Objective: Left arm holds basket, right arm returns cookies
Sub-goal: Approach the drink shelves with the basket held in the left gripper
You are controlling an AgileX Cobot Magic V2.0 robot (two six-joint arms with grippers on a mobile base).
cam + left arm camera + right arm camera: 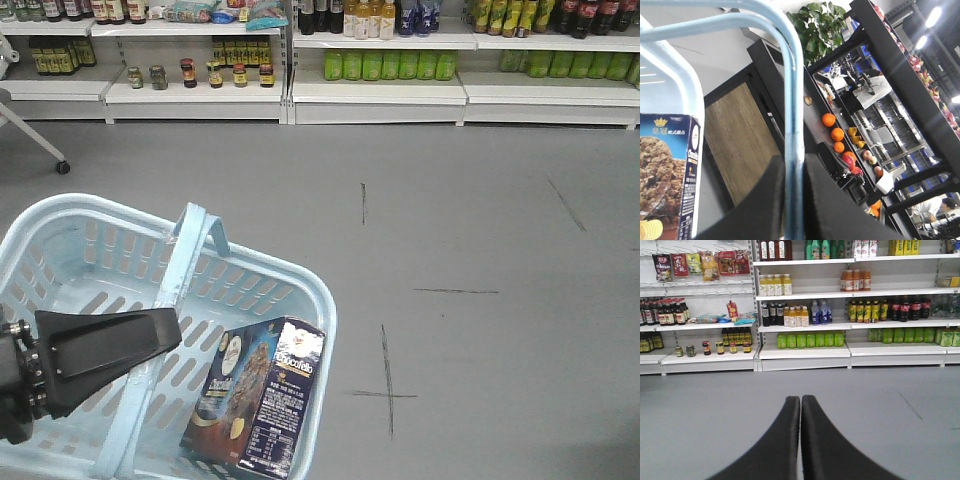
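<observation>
The pale blue basket [322,298] fills the lower left of the front view. Its flat handle [186,250] runs up over the middle, and my left gripper [150,335] reaches in from the left edge, shut on that handle. In the left wrist view the handle [793,110] passes straight between the two black fingers of the left gripper [794,167]. The cookies [258,396], a dark navy box, lean against the basket's right wall; their cookie picture [665,170] shows beside the handle. My right gripper [800,401] is shut on nothing, level above grey floor, facing the shelves.
White store shelves [380,95] with bottles and jars line the far side of the grey floor. A chair leg with a castor [62,167] stands at the left. In the left wrist view a dark rack holds fruit [837,134], with a plant [820,22] near it.
</observation>
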